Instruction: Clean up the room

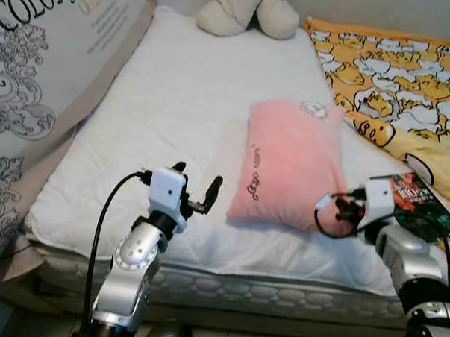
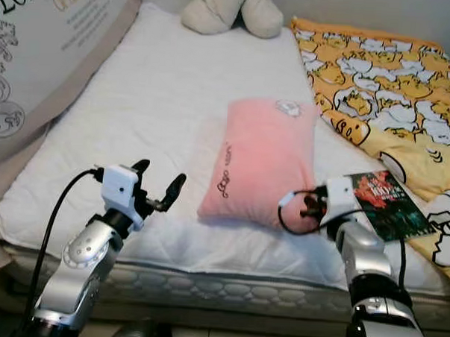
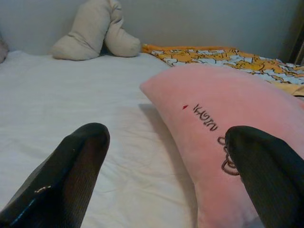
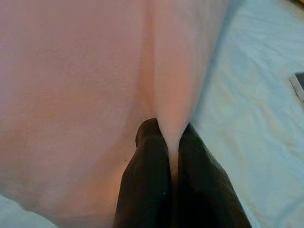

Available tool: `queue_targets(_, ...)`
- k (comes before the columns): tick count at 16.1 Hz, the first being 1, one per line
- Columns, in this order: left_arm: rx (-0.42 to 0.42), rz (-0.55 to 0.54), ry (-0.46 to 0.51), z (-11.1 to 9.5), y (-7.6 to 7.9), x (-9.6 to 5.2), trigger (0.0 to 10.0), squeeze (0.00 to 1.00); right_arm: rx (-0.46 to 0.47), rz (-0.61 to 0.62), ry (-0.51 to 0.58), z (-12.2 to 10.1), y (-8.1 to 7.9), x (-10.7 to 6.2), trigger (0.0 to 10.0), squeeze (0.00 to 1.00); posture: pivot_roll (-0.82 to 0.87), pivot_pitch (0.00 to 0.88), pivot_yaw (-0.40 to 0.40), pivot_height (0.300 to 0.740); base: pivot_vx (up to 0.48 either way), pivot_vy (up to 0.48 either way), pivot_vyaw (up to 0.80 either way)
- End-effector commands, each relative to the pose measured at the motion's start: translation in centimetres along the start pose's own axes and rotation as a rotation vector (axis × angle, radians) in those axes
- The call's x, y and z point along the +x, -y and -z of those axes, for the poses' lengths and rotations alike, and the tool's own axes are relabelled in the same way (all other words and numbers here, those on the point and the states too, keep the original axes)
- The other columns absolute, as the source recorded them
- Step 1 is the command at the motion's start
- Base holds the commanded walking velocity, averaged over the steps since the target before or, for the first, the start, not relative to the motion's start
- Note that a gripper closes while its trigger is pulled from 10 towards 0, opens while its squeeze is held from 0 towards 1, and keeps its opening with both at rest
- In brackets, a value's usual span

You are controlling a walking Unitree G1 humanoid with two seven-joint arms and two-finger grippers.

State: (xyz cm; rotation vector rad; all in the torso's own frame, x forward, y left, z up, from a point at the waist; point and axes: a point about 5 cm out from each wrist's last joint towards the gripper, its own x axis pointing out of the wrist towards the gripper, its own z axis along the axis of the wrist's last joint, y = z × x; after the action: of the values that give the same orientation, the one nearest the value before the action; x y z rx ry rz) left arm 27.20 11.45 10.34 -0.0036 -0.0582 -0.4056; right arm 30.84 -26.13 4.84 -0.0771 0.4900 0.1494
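A pink pillow (image 1: 286, 162) with dark lettering lies in the middle of the white mattress (image 1: 168, 99). My right gripper (image 4: 172, 137) is shut on the pillow's near right corner, pinching a fold of the pink fabric between its fingers (image 4: 147, 180). My left gripper (image 1: 196, 186) hovers open over the mattress, just left of the pillow's near left corner and apart from it. From the left wrist camera the pillow (image 3: 228, 123) lies ahead to the right, partly behind the right finger.
A yellow duck-print blanket (image 1: 393, 86) covers the bed's right side, with a dark book (image 1: 421, 203) on it by my right arm. A beige plush toy (image 1: 247, 11) sits at the head. A large printed cushion (image 1: 43, 63) leans along the left.
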Motion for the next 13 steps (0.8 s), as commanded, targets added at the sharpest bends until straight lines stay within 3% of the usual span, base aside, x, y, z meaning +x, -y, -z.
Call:
queue_targets(1, -0.006, 0.004, 0.013, -0.5, 0.2, 0.3, 10.0, 0.0, -0.048, 0.058, -0.004, -0.4, 1.1, -0.2, 10.0, 0.0, 0.08, 0.015, -0.022, 0.727, 0.0, 0.0, 0.0)
queue_targets(2, -0.007, 0.008, 0.006, -0.5, 0.2, 0.4, 10.0, 0.0, -0.076, 0.099, 0.011, -0.8, 1.6, -0.3, 10.0, 1.0, 0.08, 0.015, -0.021, 0.727, 0.0, 0.0, 0.0)
queue_targets(6, 0.0, 0.023, -0.006, -0.4, 0.4, 0.7, 10.0, 0.0, -0.152, 0.231, 0.173, -3.9, 2.7, -0.5, 10.0, 1.0, 0.08, 0.014, -0.018, 0.727, 0.0, 0.0, 0.0)
queue_targets(9, -0.002, 0.029, -0.004, -0.5, 0.3, 0.7, 10.0, 0.0, -0.073, 0.208, 0.336, -5.7, 1.4, -0.4, 10.0, 1.0, 0.08, 0.016, -0.018, 0.727, 0.0, 0.0, 0.0)
queue_targets(11, -0.001, 0.034, -0.008, -0.5, 0.4, 0.7, 10.0, 0.0, 0.064, 0.219, 0.423, -6.1, 0.8, -0.6, 10.0, 1.0, 0.08, 0.018, -0.023, 0.727, 0.0, 0.0, 0.0)
queue_targets(12, 0.001, 0.034, -0.011, -0.4, 0.4, 0.6, 10.0, 0.0, 0.085, 0.279, 0.498, -6.2, 0.6, -1.3, 10.0, 1.0, 0.08, 0.018, -0.025, 0.727, 0.0, 0.0, 0.0)
queue_targets(13, 0.062, 0.002, -0.016, -0.3, -0.1, 0.4, 10.0, 0.0, 0.053, 0.365, 0.534, -5.5, -0.3, -2.1, 10.0, 1.0, 0.07, 0.016, -0.025, 0.727, 0.0, 0.0, 0.0)
